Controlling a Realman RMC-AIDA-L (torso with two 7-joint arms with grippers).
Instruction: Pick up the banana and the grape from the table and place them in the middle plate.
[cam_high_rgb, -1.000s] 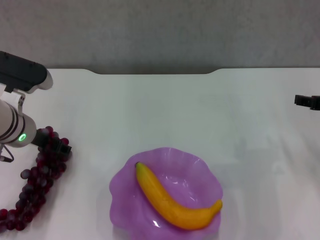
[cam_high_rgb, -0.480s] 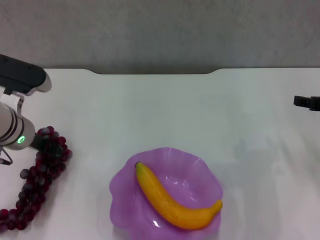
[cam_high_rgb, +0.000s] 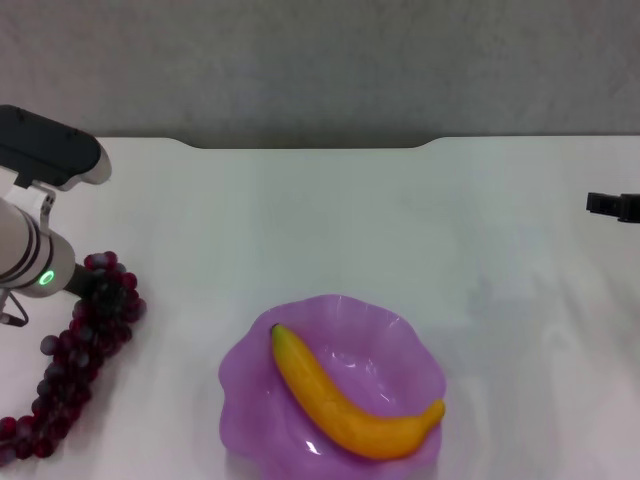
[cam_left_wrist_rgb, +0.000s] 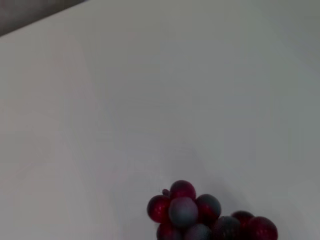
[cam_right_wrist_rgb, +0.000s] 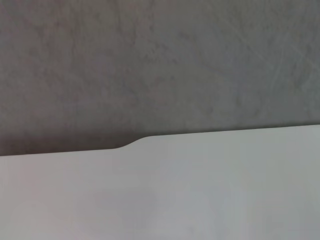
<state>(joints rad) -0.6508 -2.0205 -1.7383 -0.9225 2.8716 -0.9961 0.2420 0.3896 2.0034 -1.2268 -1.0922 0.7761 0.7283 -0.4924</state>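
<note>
Left side of the counter (cam_high_rgb: 300, 220): the left hand (cam_high_rgb: 100, 288) sits low at the far end of the grape (cam_high_rgb: 75, 345), a long dark red bunch that trails toward the near left corner. Whether its fingers are apart or already pinched on the fruit cannot be told — the wrist body hides them, and the left wrist view shows only the tip of the bunch lying on white. The placement suggests a grasp at the bunch's upper end, so that the rest can hang free when lifted.

Centre, near edge: the middle plate (cam_high_rgb: 405, 335), purple with a wavy rim, already holds the banana (cam_high_rgb: 345, 410), which lies diagonally across the bowl — half the task appears done.

Far right: the right hand (cam_high_rgb: 612, 205) is parked at the counter's edge, well apart from everything; its finger state cannot be told.
</note>
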